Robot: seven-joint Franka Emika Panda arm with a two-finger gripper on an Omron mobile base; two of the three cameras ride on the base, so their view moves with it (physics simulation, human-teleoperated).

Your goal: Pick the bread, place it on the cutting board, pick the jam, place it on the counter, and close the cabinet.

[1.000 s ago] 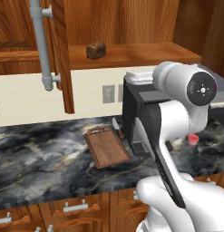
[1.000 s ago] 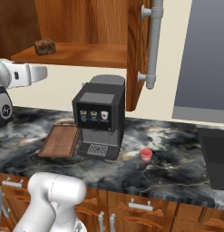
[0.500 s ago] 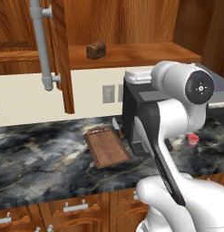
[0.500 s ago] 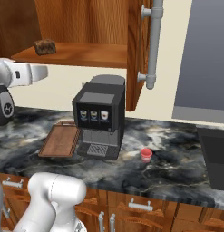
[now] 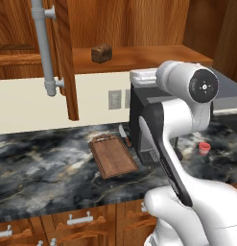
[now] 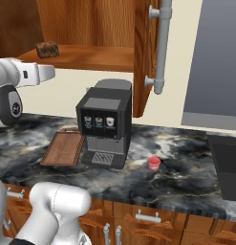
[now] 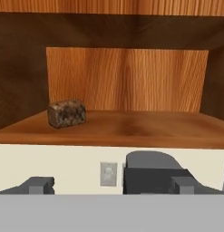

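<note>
1. The bread (image 7: pixel 66 113) sits on the cabinet (image 5: pixel 134 29) shelf near its left end, back from the front edge. Bare shelf runs to its right.
2. The cabinet door (image 5: pixel 62 57) stands open, edge-on, left of the bread in the left base view.
3. The gripper (image 7: pixel 109 185) faces the open cabinet from out front, slightly above shelf level. Its fingertips (image 7: pixel 40 185) are set wide apart, holding nothing; the bread lies ahead and left of them, well apart.
4. The cutting board (image 5: pixel 112 155) lies flat on the counter (image 5: pixel 38 168), just left of the coffee machine (image 6: pixel 104 124).
5. The jam (image 6: pixel 154 163) stands on the counter right of the machine, toward the front edge.
</note>
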